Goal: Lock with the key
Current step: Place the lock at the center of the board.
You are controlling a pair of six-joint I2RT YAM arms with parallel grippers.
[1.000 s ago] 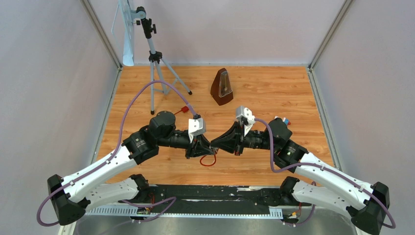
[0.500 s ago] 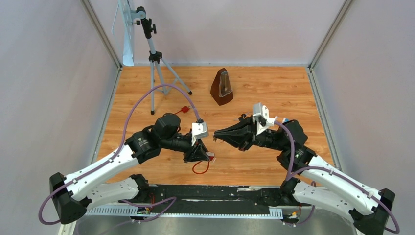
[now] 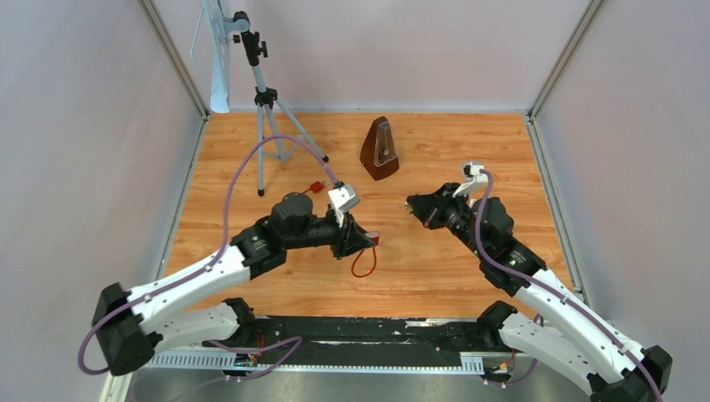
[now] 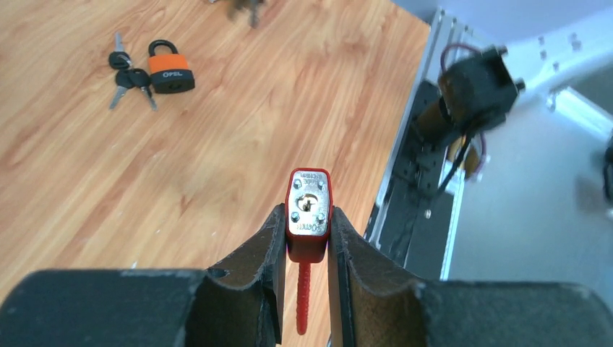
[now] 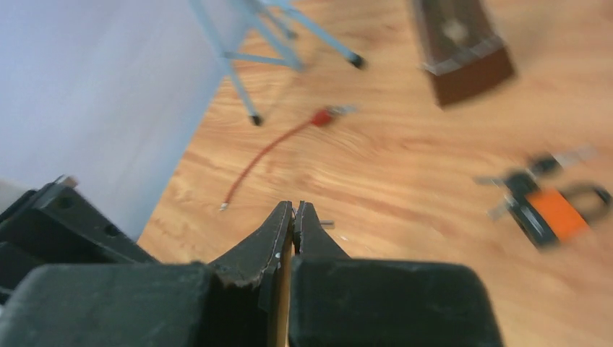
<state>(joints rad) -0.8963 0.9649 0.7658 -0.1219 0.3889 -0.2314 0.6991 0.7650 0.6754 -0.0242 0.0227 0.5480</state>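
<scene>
— What do we hold in the left gripper (image 4: 307, 216)?
— Its fingers clamp the red padlock (image 4: 309, 196): keyhole facing out and empty, red cable (image 4: 303, 296) trailing below, above the table (image 4: 217, 144).
— And the right gripper (image 5: 295, 211)?
— Pinched tight on a thin brass edge, the key (image 5: 285, 264) we think (seen edge-on), well apart from the padlock. We judge that inserting and turning are both done.
</scene>
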